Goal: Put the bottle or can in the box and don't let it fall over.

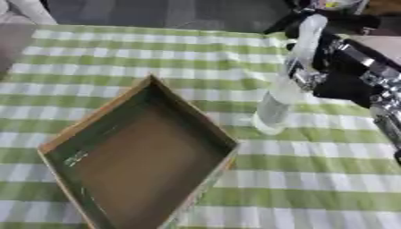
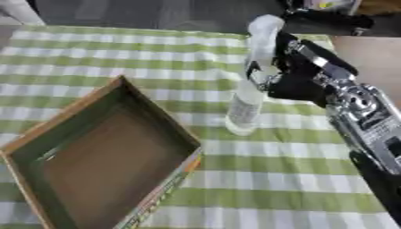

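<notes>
A tall clear plastic bottle [image 2: 252,78] with a white cap stands a little tilted, its base on or just above the green checked cloth, to the right of the box. My right hand [image 2: 294,74] comes in from the right, its fingers curled round the bottle's upper half. An open cardboard box [image 1: 141,156] with dark inner walls and a brown floor lies at the lower left, with nothing in it. Its near right wall [image 1: 205,123] is a short way left of the bottle's base. My left hand shows in neither view.
The green and white checked tablecloth [image 1: 117,53] covers most of the table. The table's far edge [image 1: 156,27] runs along the top, with dark floor beyond. Bare cloth lies behind the box and below the bottle at the right.
</notes>
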